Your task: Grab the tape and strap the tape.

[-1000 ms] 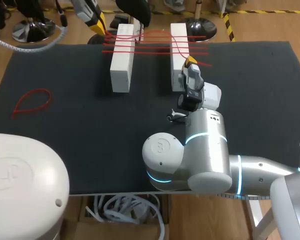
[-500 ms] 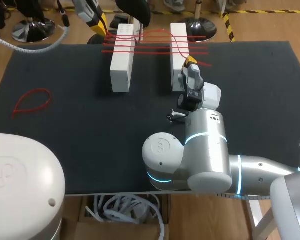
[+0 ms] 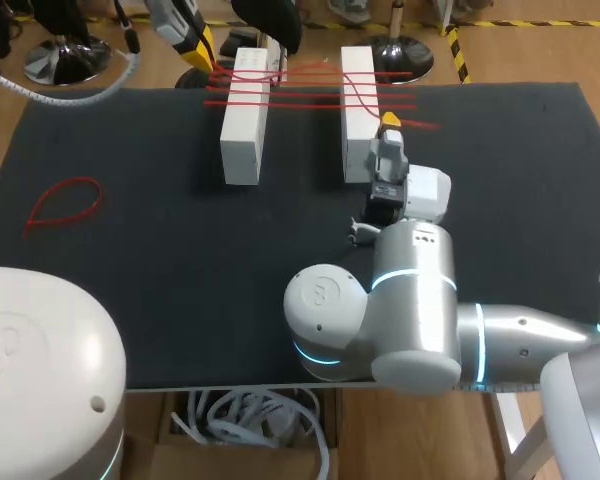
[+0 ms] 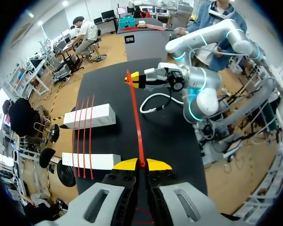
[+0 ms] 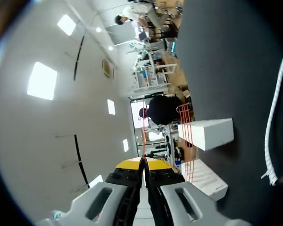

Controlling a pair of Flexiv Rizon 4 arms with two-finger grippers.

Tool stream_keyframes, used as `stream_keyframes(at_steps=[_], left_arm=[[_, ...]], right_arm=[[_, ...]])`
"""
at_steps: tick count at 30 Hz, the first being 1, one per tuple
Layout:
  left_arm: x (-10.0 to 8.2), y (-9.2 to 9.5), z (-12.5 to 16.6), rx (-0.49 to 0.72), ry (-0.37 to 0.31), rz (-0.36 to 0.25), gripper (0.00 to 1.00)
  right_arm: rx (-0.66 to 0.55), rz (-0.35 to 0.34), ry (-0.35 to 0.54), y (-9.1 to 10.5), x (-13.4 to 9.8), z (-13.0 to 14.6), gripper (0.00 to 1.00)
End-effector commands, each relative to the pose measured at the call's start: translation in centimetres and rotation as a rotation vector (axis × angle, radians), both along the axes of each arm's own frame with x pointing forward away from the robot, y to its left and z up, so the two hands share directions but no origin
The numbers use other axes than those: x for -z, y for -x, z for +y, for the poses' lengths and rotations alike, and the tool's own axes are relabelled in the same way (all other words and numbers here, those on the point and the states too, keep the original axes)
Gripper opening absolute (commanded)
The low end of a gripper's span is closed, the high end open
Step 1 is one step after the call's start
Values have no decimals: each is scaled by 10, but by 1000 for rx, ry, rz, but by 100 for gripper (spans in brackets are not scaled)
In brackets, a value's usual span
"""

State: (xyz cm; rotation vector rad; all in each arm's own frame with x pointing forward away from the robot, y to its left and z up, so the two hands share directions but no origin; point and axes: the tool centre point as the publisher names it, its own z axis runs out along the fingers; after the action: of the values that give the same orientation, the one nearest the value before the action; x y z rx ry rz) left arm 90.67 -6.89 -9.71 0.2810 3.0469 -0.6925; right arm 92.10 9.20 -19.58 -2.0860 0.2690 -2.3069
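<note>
Our left gripper (image 4: 141, 165) and right gripper (image 5: 144, 162) each pinch an end of the red tape (image 4: 136, 113), which stretches between them while separate red strands lie across both white blocks (image 3: 245, 140).

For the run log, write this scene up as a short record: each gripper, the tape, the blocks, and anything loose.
left gripper: shut on the red tape, by the far end of the left white block
right gripper: shut on the same tape, beside the right white block
red tape: one curved run between the two grippers
separate strands: several, spanning both blocks
loose red loop: on the black mat, apart from the blocks
</note>
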Motion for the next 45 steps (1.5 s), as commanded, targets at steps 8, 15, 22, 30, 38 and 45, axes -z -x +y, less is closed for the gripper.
stream_keyframes(at_steps=[8,15,22,30,38,45], left_arm=[[0,0,0,0,-3,1,0],[0,0,0,0,-3,1,0],[0,0,0,0,-3,1,0],[0,0,0,0,-3,1,0],[0,0,0,0,-3,1,0],[0,0,0,0,-3,1,0]], right_arm=[[-2,119,520,15,-32,-26,0],[-31,82,830,7,-51,-24,0],[-26,45,864,7,-54,-22,0],[-26,45,864,7,-54,-22,0],[-27,53,935,4,-63,-17,0],[15,165,1208,0,-94,-7,0]])
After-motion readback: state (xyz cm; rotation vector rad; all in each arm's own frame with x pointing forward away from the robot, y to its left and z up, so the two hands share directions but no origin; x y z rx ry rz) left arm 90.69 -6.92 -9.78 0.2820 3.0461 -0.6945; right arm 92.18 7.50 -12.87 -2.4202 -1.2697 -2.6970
